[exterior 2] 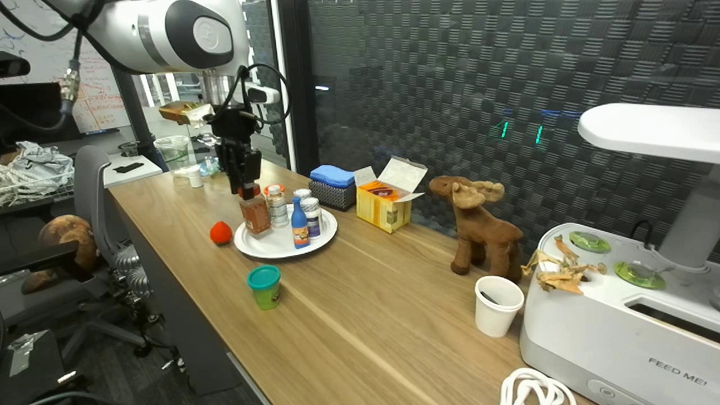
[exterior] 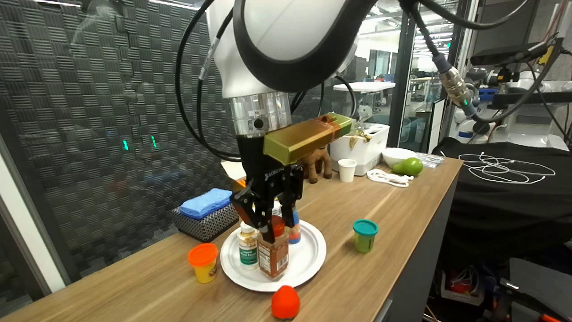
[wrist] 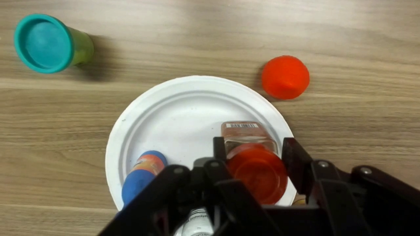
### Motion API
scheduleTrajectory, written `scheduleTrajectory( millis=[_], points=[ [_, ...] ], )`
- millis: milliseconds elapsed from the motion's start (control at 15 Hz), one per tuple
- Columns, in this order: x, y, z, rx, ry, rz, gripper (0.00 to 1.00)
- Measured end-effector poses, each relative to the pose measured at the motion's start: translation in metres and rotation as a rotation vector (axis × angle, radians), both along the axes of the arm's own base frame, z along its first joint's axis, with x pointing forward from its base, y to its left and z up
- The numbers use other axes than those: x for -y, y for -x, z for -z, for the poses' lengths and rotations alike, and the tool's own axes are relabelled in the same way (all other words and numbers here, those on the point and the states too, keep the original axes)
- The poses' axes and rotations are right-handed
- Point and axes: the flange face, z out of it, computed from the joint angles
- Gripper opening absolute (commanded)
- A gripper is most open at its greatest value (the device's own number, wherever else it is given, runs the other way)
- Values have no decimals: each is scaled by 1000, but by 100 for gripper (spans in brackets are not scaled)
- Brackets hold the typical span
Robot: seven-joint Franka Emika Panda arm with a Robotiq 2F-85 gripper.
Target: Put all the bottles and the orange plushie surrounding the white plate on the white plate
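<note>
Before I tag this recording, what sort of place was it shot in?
Most likely a robotics lab or research office: an exterior view shows a robot arm above a wooden counter, a whiteboard with red writing, and an office chair.

Exposure was uneven: in an exterior view the office background (exterior: 380, 53) ran close to blown out while the black cloth (exterior: 491, 210) went dark, and green glints (exterior: 154, 141) showed on the dark textured wall (exterior: 98, 112) in both exterior views. Wrist view was bright, soft-edged shadows and a pale sheen on the desk (wrist: 197, 42), white plate (wrist: 193, 84) brightest. Up close the jaws came out almost black and slightly blurred; small print on the red-capped bottle (exterior: 273, 260) was unreadably soft in an exterior view.
</note>
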Motion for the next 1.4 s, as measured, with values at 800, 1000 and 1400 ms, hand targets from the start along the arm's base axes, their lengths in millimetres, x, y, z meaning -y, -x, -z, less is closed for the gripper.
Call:
scheduleTrajectory(
  millis=[800,1000,1400],
  points=[
    [9,-25,10,40,48,46,22],
    [15,-36,9,58,50,80,22],
    [22,-45,12,68,65,101,22]
  ],
)
